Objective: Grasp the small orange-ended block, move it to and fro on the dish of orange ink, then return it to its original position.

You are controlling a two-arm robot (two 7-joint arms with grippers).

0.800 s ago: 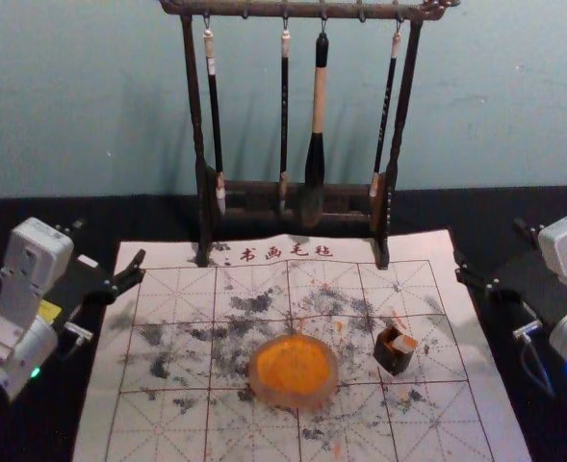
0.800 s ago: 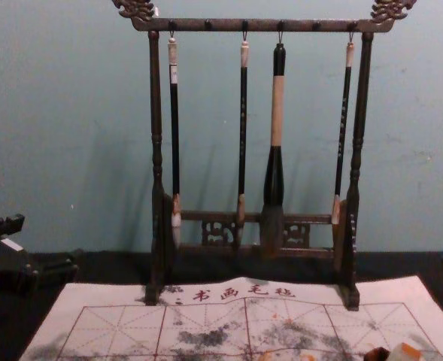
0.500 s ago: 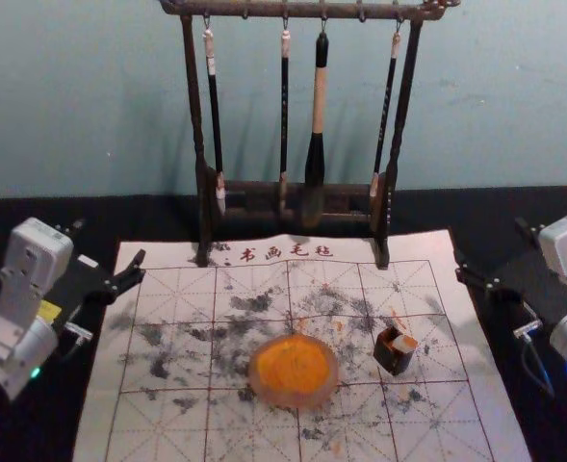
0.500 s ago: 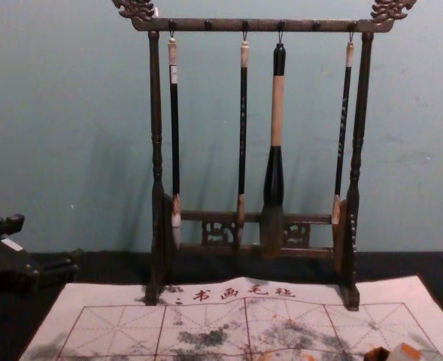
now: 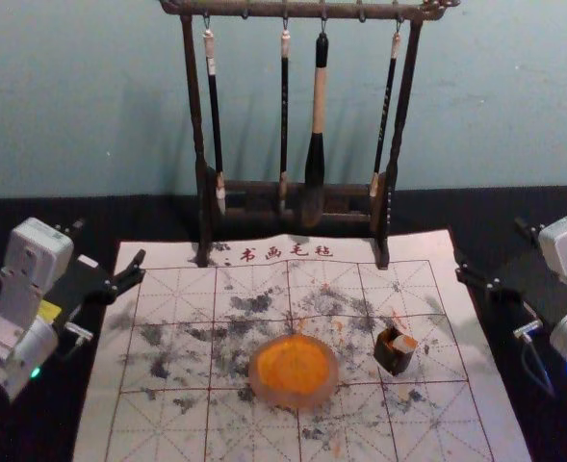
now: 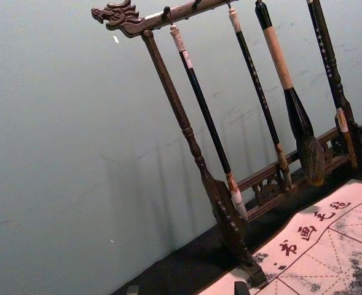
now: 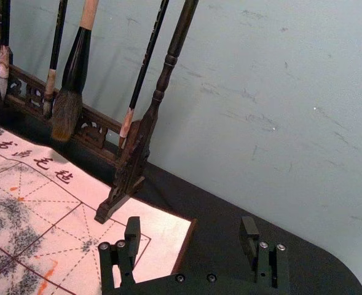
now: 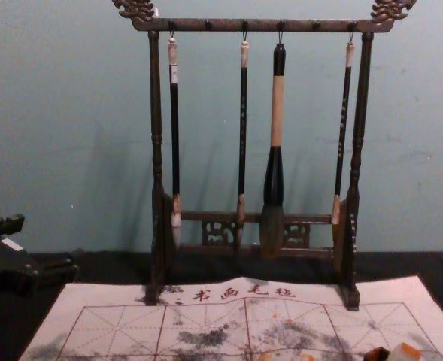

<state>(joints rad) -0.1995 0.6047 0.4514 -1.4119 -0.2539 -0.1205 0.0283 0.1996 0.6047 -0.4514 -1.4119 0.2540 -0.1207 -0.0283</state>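
Note:
My left gripper (image 5: 110,243) is open over the mat's left edge; its fingertips also show in the left wrist view, where the gripper (image 6: 187,287) holds nothing. On the right side, my right gripper (image 5: 489,241) stands open and empty, as does the same gripper (image 7: 190,226) in the right wrist view. The pale block (image 5: 404,343) with an orange end pokes out of the top of a small dark box (image 5: 392,359), right of the round dish of orange ink (image 5: 294,372). In the chest view the block (image 8: 405,352) peeks up at the lower right. Neither gripper touches it.
A dark wooden rack (image 5: 392,192) with several hanging brushes (image 5: 317,125) stands at the mat's far edge. The ink-stained white mat (image 5: 158,423) with a printed grid lies on a black table (image 5: 100,207). A wall rises behind.

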